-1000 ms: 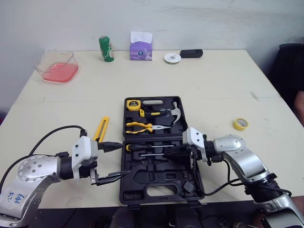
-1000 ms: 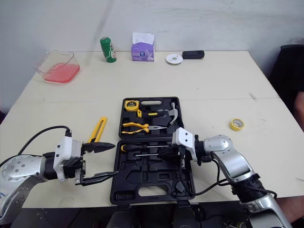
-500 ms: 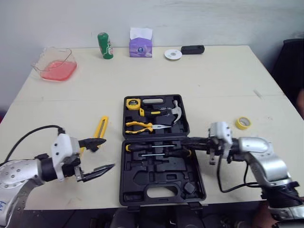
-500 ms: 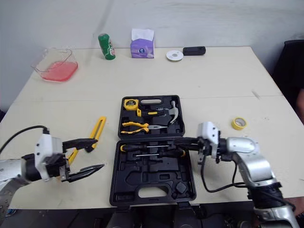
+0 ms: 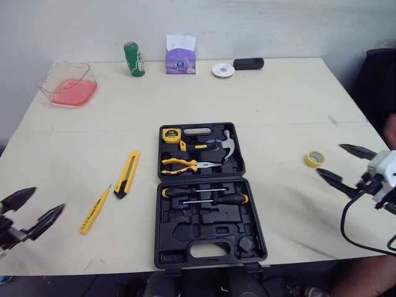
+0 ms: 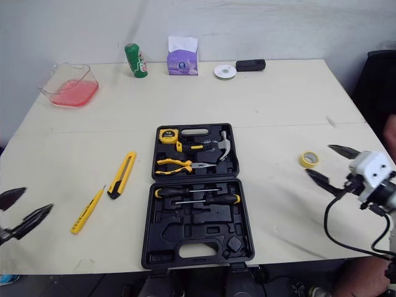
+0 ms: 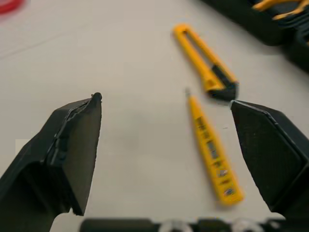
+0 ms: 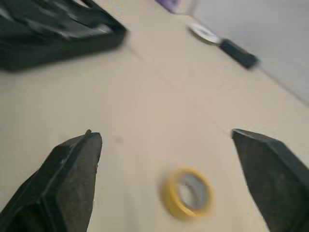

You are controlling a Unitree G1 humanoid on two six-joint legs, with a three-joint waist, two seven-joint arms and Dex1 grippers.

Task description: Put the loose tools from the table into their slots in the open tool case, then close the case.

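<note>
Surface: pale beige bench (image 5: 278,105) against a white wall, takes up most of the head view.
Tool case: black tool case (image 5: 210,247), open flat at frame centre, handle edge at the bottom.
Upper half: yellow tape measure (image 5: 171,134), hammer (image 5: 224,145) and yellow-handled pliers (image 5: 182,164) seated in slots.
Lower half: two screwdrivers (image 5: 204,195) along its upper edge, other slots bare.
Loose tools: yellow utility knife (image 5: 127,174) just left of the case; yellow tester pen (image 5: 94,210) lower left of it, close but apart. Both flat on the bench, outside the case.
Tape roll: yellow tape roll (image 5: 314,159) at middle right, well right of the case.
Left jaws: spread wide, holding nothing, lower left edge of frame, apart from the tester pen; left wrist view has pen and knife ahead of them.
Right jaws: spread wide, holding nothing, right edge at mid-height, near the tape roll, not touching.
Back edge: clear tub of pink liquid (image 5: 68,85) upper left, green can (image 5: 132,59), purple tissue pack (image 5: 180,57), white disc (image 5: 222,70), black device (image 5: 248,63).
</note>
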